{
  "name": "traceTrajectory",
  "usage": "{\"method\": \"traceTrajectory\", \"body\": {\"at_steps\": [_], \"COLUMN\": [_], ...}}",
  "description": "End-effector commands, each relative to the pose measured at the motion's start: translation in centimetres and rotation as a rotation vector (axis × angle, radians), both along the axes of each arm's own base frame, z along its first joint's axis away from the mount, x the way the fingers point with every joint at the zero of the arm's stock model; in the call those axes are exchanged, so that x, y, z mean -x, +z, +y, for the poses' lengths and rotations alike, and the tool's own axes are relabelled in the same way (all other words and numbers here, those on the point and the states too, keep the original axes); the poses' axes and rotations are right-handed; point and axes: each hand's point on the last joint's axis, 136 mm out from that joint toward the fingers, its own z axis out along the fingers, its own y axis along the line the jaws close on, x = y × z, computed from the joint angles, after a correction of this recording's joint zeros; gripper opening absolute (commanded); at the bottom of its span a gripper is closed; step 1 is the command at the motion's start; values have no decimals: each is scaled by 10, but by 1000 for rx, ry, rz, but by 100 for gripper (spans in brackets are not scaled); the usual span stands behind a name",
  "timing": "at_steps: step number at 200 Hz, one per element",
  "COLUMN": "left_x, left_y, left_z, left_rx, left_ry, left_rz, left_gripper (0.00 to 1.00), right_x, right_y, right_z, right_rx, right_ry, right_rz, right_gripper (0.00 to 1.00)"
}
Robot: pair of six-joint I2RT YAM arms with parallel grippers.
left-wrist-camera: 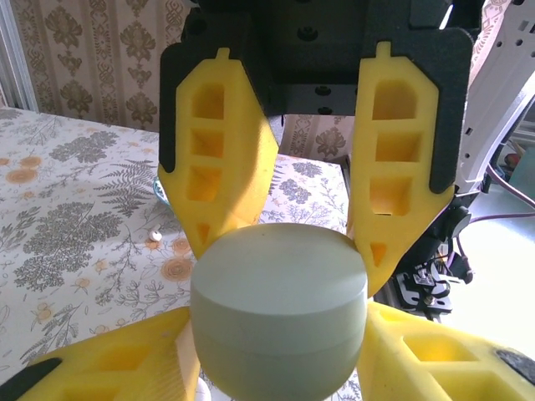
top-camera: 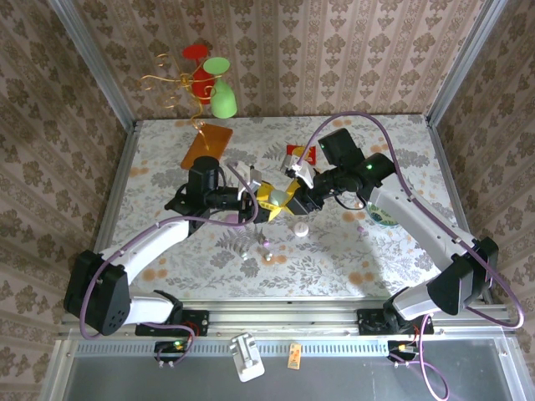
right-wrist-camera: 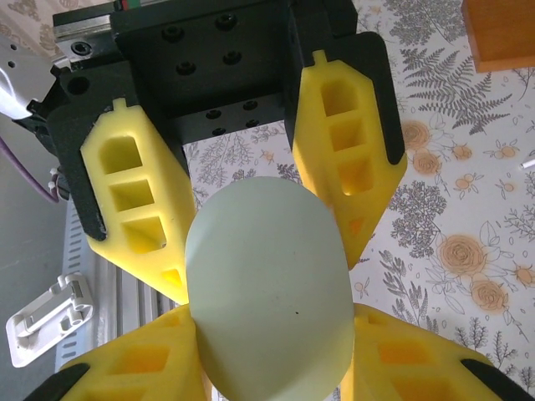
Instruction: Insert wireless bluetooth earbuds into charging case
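The wireless bluetooth earbuds (top-camera: 269, 257) are not in anything yet. Several tiny pale bits lie loose on the patterned table (top-camera: 159, 167), just below the centre of the top view, and one more white speck (left-wrist-camera: 155, 236) shows on the cloth at the left of the left wrist view. They are too small to tell which way each one lies.

Above them, near the middle of the top view, the charging case (right-wrist-camera: 267, 284) hangs off the table between the two arms. It is a pale green pebble with a seam running round it, and the lid looks shut.

The left gripper (left-wrist-camera: 280, 322) has its yellow fingers closed on the lower half of the case, coming in from the bottom corners of its own view. The right gripper (right-wrist-camera: 273, 313) clamps the same case from the opposite side. In each wrist view the other gripper's fingers press against the upper flanks of the pebble, so both pairs of jaws are gripping the case and nothing else.

The step in hand seems to be opening the case, with one gripper steadying the base while the other works the lid; no earbud has gone in. The next move calls for prising the two halves apart along the seam without the smooth shell slipping out of the foam pads. After that, one gripper has to let go, come down to the table and pinch a single bud, which is a fine pick given how small they are.

An orange block (top-camera: 207, 144) sits well apart in the upper left of the table.
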Motion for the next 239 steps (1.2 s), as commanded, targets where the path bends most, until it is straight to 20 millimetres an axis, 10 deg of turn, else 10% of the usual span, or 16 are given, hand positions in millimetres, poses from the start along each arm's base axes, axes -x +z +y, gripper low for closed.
{"method": "traceTrajectory", "body": {"at_steps": [1,92,167,239], "left_x": [2,4,4,5], "left_y": [16,17,9,11], "left_z": [-2,-2,-1,2], "left_rx": [27,35,30,55], "left_ry": [-21,-41,-37,-46], "left_rz": [-28,-28,-27,-35], "left_gripper": [49,25,24,24], "right_x": [6,4,-2,1], "right_y": [4,-2,2,9], "right_z": [1,-1,-3,-11], "right_rx": [11,40,19,-16], "right_ry": [24,21,-8,-13], "right_rz": [-4,-4,-17,-37], "right_gripper": [25,30,56,61]}}
